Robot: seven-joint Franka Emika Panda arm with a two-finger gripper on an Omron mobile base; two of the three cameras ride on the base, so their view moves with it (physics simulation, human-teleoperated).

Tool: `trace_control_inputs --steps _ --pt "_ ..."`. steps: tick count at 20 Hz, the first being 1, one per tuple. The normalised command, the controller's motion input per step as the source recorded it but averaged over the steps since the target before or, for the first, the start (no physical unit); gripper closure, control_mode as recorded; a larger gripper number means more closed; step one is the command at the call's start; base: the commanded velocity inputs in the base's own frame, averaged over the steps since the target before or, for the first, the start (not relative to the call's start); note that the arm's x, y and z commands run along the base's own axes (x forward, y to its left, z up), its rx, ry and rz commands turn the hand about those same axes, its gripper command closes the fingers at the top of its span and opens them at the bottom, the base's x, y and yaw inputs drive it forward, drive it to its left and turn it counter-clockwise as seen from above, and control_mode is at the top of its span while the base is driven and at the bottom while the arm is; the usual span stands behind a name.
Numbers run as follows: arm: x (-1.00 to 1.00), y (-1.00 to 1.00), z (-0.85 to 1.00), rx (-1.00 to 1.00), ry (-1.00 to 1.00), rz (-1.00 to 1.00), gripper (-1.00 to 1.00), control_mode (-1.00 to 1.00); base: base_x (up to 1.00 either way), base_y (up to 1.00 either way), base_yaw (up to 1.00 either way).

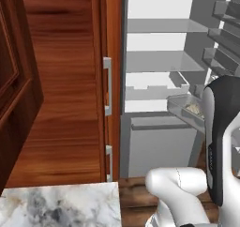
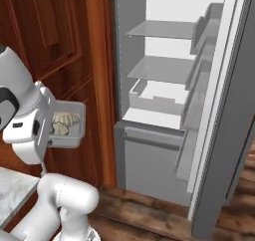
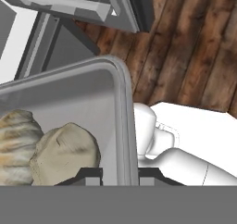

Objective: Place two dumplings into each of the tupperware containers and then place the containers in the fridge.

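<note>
I count one tupperware container in the air, carried at the end effector, and two dumplings lying inside it, side by side and touching. In the hand view the end effector's two dark tips sit either side of the container's raised rim, one inside the wall and one outside, so I read it as clamped on that rim. The dumplings lie in the container just to the left of the pinched wall in that view, the nearer one close to the tips and the second one beyond it at the picture's left edge.

From the right base view the container juts out sideways from the white hand, held level, with the dumplings showing pale through its translucent wall. It hangs in front of the reddish wooden cabinet panels, to the left of the fridge and apart from it. In the left base view the container shows beside the dark arm link, before the fridge's opening.

I see one fridge, its door swung open to the right. Inside I count two flat translucent shelves, a pale tray-like drawer under them, and one closed drawer at the bottom. The door carries several bins. A corner of the marble desk lies at the lower left of the left base view, and wooden floor runs beneath the fridge.
</note>
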Motion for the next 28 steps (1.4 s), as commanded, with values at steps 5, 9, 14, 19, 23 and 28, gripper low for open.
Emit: trace_control_inputs --steps 5,9,14,19,23,28 --pt "0.00 0.00 0.00 0.00 0.00 0.00 1.00 1.00 0.55 0.07 0.00" --pt "0.00 0.00 0.00 0.00 0.00 0.00 1.00 1.00 0.54 0.05 0.00" --pt "0.00 0.00 0.00 0.00 0.00 0.00 1.00 1.00 0.50 0.10 0.00" --pt "0.00 0.00 0.00 0.00 0.00 0.00 1.00 1.00 0.50 0.08 0.00" --pt "0.00 0.00 0.00 0.00 0.00 0.00 1.00 1.00 0.48 0.11 0.00" --pt "0.00 0.00 0.00 0.00 0.00 0.00 1.00 1.00 0.48 0.09 0.00"
